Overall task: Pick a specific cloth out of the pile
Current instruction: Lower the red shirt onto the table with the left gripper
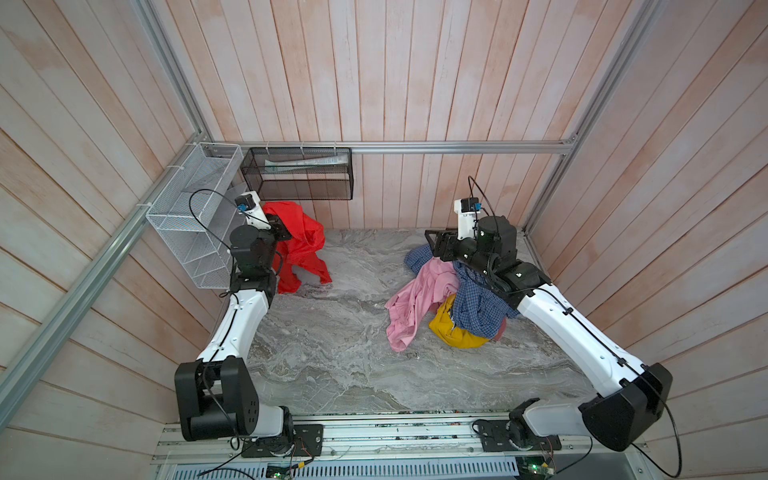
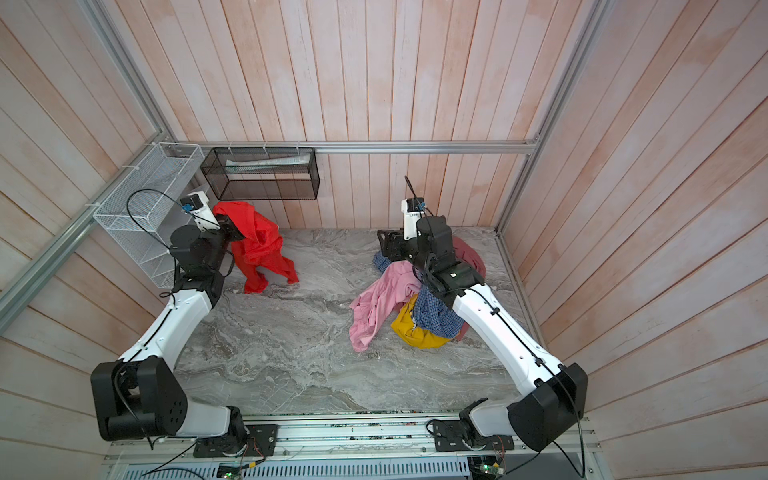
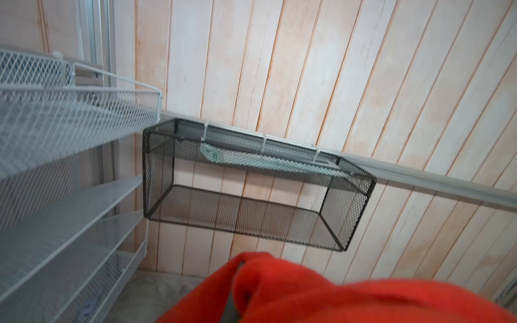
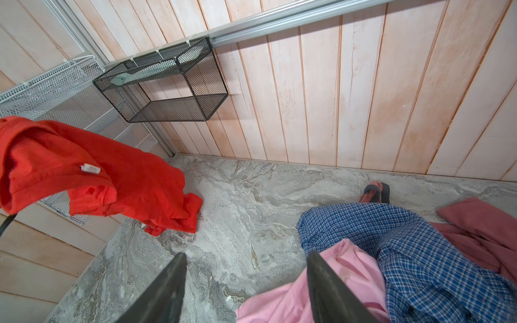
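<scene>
- The left gripper (image 1: 281, 231) is clamped tight on the cloth (image 1: 305, 245). It holds the top of the cloth raised at the 10 o'clock corner of the table (image 1: 332, 365), while the lower folds trail onto the marble.
- The cloth's small white tag (image 4: 90, 168) shows in the right wrist view.
- The pile (image 1: 453, 307) lies at about 3 o'clock, well apart from the cloth. It holds a blue checked shirt (image 1: 478, 303), a light pink top (image 1: 419, 299), a mustard yellow piece (image 1: 455, 334) and a dusty rose cloth (image 4: 475, 223).
- The right gripper (image 4: 246, 254) hovers at the pile's 11 o'clock edge, its 2 fingers spread wide and nothing between them.
- A black mesh basket (image 1: 297, 174) hangs on the wall at the cloth's 12 o'clock.
</scene>
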`<action>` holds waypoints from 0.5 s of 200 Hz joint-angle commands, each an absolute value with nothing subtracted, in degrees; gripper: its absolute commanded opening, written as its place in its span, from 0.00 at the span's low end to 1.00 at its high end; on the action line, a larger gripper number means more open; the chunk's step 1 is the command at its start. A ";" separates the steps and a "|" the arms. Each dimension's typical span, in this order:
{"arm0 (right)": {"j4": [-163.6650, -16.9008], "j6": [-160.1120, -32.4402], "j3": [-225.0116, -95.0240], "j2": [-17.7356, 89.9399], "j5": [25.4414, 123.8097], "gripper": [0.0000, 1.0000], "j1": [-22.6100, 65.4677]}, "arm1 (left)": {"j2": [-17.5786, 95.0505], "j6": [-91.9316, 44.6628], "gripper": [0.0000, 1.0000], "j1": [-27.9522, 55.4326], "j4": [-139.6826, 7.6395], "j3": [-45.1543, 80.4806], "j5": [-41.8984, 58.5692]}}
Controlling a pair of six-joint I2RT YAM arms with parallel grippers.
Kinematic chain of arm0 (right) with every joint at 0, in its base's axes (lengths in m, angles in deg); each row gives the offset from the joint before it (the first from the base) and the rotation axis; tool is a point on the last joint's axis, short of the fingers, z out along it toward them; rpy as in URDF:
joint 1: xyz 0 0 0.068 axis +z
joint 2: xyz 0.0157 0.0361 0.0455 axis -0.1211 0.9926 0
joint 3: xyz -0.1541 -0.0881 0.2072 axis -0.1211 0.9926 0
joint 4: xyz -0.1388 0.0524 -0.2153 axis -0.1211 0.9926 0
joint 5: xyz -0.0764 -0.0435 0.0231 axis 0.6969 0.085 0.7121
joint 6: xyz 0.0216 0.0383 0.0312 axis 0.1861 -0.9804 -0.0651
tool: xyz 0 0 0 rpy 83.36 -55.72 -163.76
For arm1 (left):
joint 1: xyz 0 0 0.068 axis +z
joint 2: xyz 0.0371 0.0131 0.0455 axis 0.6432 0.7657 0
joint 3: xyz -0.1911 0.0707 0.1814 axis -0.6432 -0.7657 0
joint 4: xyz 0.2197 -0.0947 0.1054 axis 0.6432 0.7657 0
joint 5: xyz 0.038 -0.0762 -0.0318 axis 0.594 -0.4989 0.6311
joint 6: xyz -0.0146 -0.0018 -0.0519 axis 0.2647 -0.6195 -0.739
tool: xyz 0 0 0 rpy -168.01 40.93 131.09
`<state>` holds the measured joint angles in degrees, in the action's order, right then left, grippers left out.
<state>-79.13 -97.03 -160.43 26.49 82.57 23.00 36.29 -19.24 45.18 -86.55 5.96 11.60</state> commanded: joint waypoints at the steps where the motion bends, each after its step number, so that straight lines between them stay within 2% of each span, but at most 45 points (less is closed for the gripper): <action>1: -80.05 -97.48 -160.08 26.36 81.28 0.68 23.19 | 31.43 -17.94 0.00 45.39 -82.31 1.42 13.43; 46: -79.35 -97.03 -161.76 28.58 79.34 0.68 23.27 | 25.86 -15.95 0.00 45.44 -72.21 -6.16 16.65; 100: -79.11 -97.37 -161.86 29.20 78.37 0.67 23.44 | 32.51 -15.37 0.00 45.48 -57.23 -2.81 17.38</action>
